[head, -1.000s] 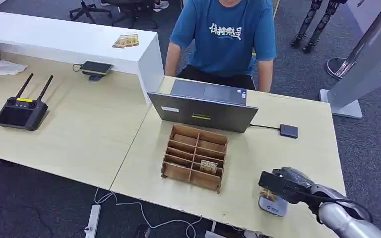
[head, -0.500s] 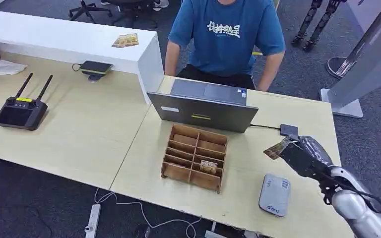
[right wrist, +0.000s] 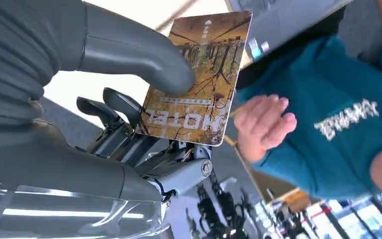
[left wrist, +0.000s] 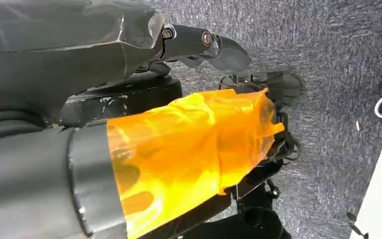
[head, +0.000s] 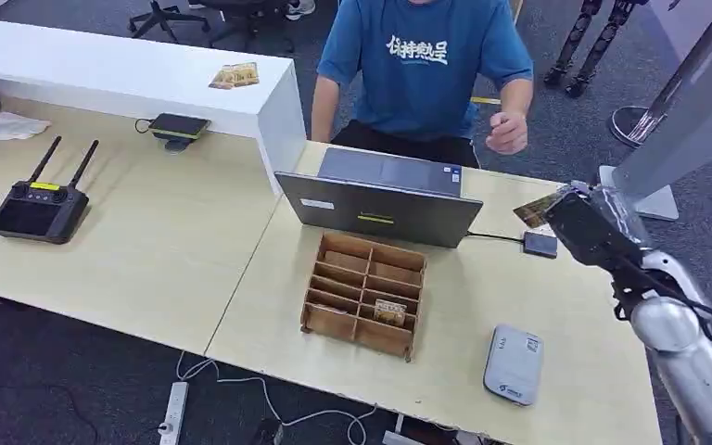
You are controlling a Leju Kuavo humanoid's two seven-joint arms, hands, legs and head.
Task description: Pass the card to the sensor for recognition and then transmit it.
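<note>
The right hand (head: pixel 582 225) lifts the hotel card (head: pixel 537 211) away from the grey sensor (head: pixel 513 363), and the person's hand (head: pixel 506 133) rises toward it.

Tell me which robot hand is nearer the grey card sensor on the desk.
Right. The right hand, holding the card, is raised over the desk's far right side, beyond the sensor. The left hand hangs over the carpet floor, away from the desk.

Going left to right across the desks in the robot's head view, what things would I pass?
Black remote controller with two antennas → phone on its charging pad → wooden compartment organizer → grey card sensor → right hand holding the card.
</note>
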